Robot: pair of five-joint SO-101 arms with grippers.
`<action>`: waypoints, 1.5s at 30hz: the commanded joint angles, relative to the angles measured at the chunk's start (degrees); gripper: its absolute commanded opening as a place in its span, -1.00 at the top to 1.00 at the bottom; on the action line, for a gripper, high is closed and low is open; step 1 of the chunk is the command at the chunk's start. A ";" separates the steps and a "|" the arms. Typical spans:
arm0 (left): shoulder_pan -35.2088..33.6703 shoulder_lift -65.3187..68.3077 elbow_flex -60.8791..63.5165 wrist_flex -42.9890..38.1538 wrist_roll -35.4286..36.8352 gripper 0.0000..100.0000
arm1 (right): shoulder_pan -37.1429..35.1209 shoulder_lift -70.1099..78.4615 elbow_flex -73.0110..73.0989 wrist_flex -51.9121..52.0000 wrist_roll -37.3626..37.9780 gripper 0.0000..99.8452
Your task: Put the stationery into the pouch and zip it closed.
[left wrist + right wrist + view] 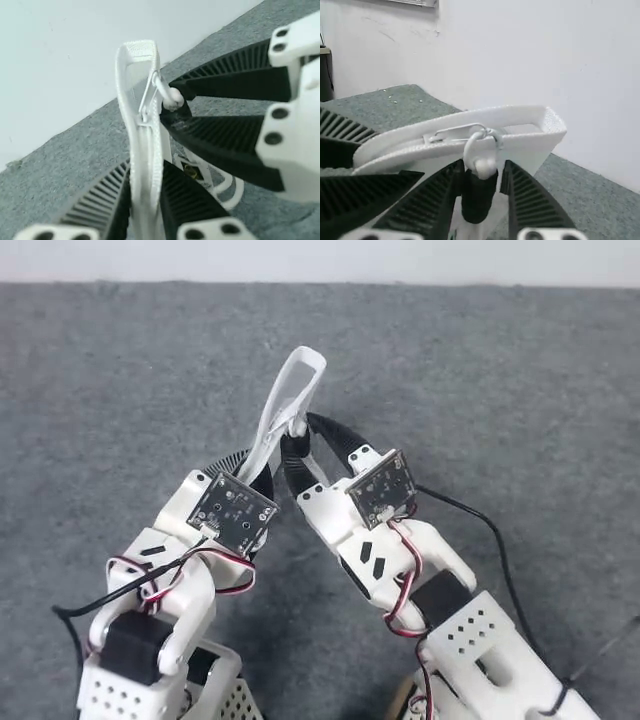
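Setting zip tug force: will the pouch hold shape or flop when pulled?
Likely semi-stiff: the pouch stands up past the left gripper with only a slight curve. Probably light, since one pinch holds it aloft. Its walls look thin, so a hard tug on the pull, in the right gripper, may buckle it.

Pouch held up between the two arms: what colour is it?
White all over; the flat white fabric pouch shows best in the right wrist view.

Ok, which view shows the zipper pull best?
The right wrist view: the zipper pull sits centred, gripped in the right pincer, ring and bead plain. The left wrist view shows it side-on and smaller; the high view shows a small speck against the pouch.
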 commanded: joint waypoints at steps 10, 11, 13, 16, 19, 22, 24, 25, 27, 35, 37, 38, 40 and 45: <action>-0.44 0.09 0.84 -0.18 0.97 0.98 | 6.73 -0.22 -1.67 -2.24 0.53 0.99; -0.44 0.09 1.01 -0.18 0.97 0.98 | 7.60 -0.75 -1.67 -2.24 0.53 0.99; -0.44 0.09 1.36 -0.44 0.97 0.98 | 9.36 -1.10 -2.02 -2.24 0.44 0.99; -0.44 0.09 1.36 -0.44 0.97 0.98 | 11.56 -0.04 -3.87 -1.80 -1.41 0.99; -0.44 0.09 1.36 -0.44 0.97 0.98 | 13.58 2.51 -8.09 2.07 -4.04 0.99; -0.44 0.09 1.36 -0.44 0.97 0.98 | 15.34 6.46 -12.92 4.88 -4.57 0.99; -0.44 0.09 1.36 -0.44 0.97 0.98 | 16.31 9.27 -15.56 5.32 -4.57 0.99; -0.44 0.09 1.36 -0.44 0.97 0.98 | 16.57 10.42 -16.53 5.23 -4.57 0.99; -0.44 0.09 1.36 -0.35 0.97 0.98 | 17.27 12.26 -17.93 5.05 -4.57 0.99; -0.44 0.09 1.36 -0.35 0.97 0.98 | 19.91 18.07 -24.09 5.05 -4.57 0.99; -0.44 0.09 1.36 -0.26 0.88 0.98 | 20.09 19.74 -25.32 4.97 -4.57 0.99; -0.44 0.09 1.36 -0.26 0.88 0.98 | 20.09 20.53 -26.02 4.97 -4.57 0.99; -0.44 0.09 1.36 -0.18 0.88 0.98 | 20.18 22.29 -27.60 4.97 -4.48 0.99; -0.44 0.09 1.36 -0.18 0.88 0.98 | 21.23 26.77 -31.91 4.97 -4.48 0.99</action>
